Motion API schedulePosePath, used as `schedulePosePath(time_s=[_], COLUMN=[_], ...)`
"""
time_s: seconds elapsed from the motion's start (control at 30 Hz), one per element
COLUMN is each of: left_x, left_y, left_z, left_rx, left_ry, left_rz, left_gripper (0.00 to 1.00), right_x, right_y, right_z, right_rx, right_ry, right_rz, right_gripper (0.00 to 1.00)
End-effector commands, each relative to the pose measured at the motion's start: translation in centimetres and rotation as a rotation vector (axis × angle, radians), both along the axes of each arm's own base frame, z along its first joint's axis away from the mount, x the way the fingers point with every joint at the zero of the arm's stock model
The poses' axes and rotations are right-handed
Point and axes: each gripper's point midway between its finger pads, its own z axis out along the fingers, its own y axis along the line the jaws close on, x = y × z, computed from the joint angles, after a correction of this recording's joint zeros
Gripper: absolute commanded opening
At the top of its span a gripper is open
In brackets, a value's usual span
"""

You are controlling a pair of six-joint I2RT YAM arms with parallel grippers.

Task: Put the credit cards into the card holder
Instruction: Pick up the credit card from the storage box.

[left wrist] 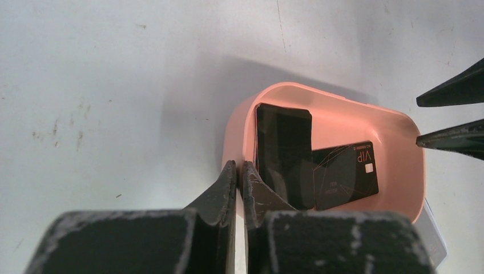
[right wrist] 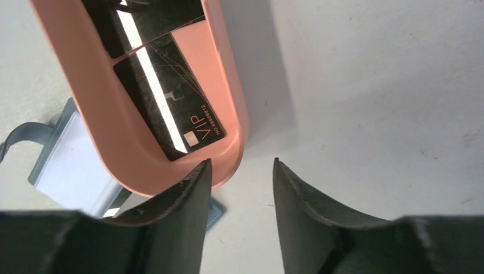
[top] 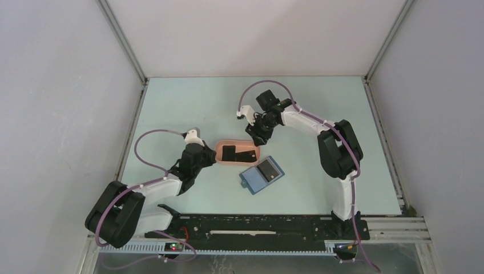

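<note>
Pale green table (top: 188, 103), grey walls: two black credit cards (left wrist: 283, 148) lie overlapping in the pink tray (left wrist: 342, 100), one marked VIP, and the blue card holder (top: 257, 180) sits just beside the tray's near side. Left gripper (left wrist: 238, 171) has its fingers pressed together at one end rim, can't tell if they nip it. Right gripper (right wrist: 240, 171) is about half open over the opposite end.

Black cards (left wrist: 285, 154), pink tray (left wrist: 348, 111), blue wallet (top: 251, 182)
</note>
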Motion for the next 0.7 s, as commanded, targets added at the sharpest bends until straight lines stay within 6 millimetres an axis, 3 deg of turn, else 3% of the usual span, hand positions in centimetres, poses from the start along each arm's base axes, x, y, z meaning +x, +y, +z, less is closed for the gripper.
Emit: schedulePosePath(time_s=[0.0, 0.17, 0.4, 0.53, 0.67], left_x=[0.1, -0.2, -0.7, -0.9, -1.1], left_y=[-0.8, -1.0, -1.5, -2.0, -2.4], left_z=[0.7, 0.5, 0.1, 0.0, 0.1], left_rx=[-0.046, -0.065, -0.091, -0.107, -0.128], left_ry=[-0.025, -0.011, 0.017, 0.035, 0.043], left_rz=[-0.018, -0.02, -0.04, -0.06, -0.082], left_gripper=[0.0, 0.0, 0.01, 0.03, 0.17], right_x=[0.7, 1.0, 1.8, 2.5, 2.8], right_y=[1.0, 1.8, 2.2, 2.5, 2.9], right_z=[-0.1, -0.4, 1.1, 2.4, 4.1], right_rx=[-0.031, -0.091, -0.139, -0.173, -0.224], right_ry=[-0.055, -0.118, -0.258, -0.382, -0.504], right_rz=[-0.01, -0.012, 0.052, 0.126, 0.224], right_gripper=[0.48, 0.29, 0.02, 0.0, 0.0])
